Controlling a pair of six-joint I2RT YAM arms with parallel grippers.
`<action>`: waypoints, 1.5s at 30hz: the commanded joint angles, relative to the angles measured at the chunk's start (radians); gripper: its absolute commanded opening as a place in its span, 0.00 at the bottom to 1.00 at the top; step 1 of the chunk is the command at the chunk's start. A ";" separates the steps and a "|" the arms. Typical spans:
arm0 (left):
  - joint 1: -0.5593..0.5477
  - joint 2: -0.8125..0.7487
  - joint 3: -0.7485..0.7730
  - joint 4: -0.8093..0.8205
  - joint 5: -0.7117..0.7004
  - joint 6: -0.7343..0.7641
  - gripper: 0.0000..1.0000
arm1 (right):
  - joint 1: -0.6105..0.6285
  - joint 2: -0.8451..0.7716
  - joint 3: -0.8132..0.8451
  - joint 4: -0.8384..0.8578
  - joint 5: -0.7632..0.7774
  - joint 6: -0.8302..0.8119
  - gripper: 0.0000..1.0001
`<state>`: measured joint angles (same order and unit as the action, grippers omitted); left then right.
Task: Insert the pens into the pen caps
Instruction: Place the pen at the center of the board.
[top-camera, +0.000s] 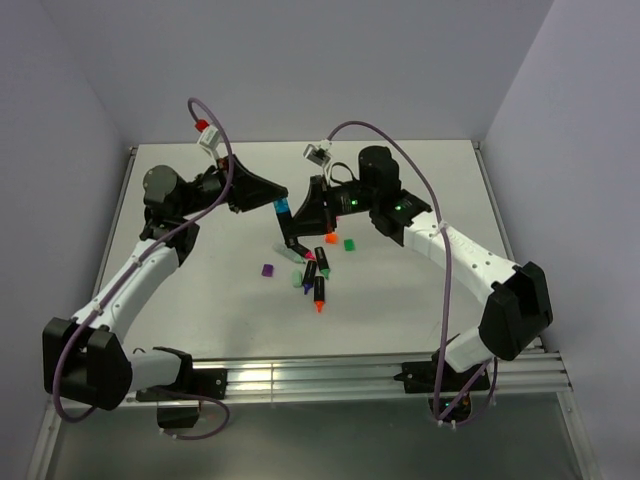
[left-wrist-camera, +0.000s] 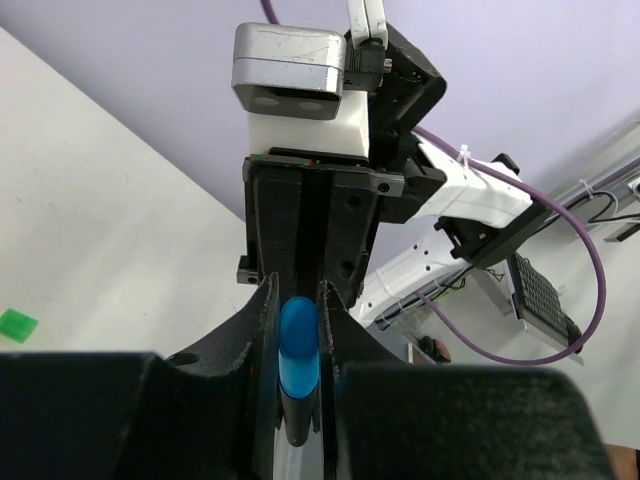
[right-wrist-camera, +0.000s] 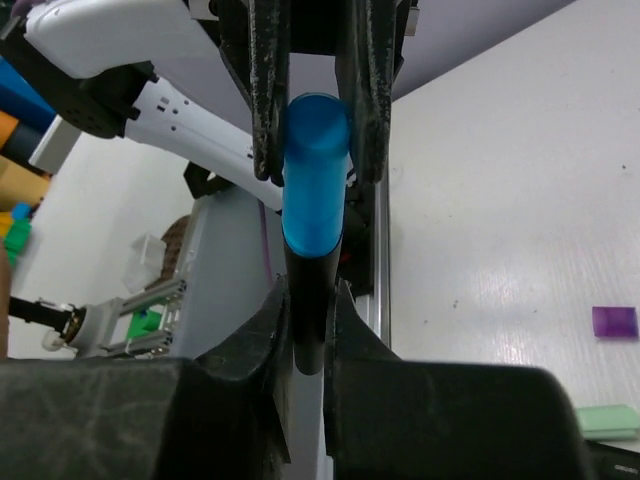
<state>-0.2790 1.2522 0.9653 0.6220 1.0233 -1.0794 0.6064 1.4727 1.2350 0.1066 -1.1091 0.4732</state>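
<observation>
Mid-air, left pincer (left-wrist-camera: 297, 300) facing right pincer (right-wrist-camera: 310, 300)

we see the pen (right-wrist-camera: 314, 180) as smooth glossy plastic, blue over black; the fingers (right-wrist-camera: 240, 365) look matt black and grainy, the table (right-wrist-camera: 520, 220) matt white.
</observation>
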 joint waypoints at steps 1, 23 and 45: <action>0.000 -0.031 -0.019 0.079 -0.017 -0.039 0.00 | 0.006 -0.009 -0.005 0.107 -0.029 0.024 0.00; -0.153 -0.108 -0.091 -0.309 -0.104 0.200 0.00 | -0.030 -0.002 0.103 0.045 0.097 -0.021 0.00; -0.088 -0.082 -0.020 -0.263 -0.026 0.253 0.39 | -0.062 -0.028 0.074 0.011 0.029 -0.087 0.00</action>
<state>-0.3744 1.1625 0.9169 0.4610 0.8879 -0.8604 0.5739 1.4769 1.2572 -0.0036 -1.1500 0.3954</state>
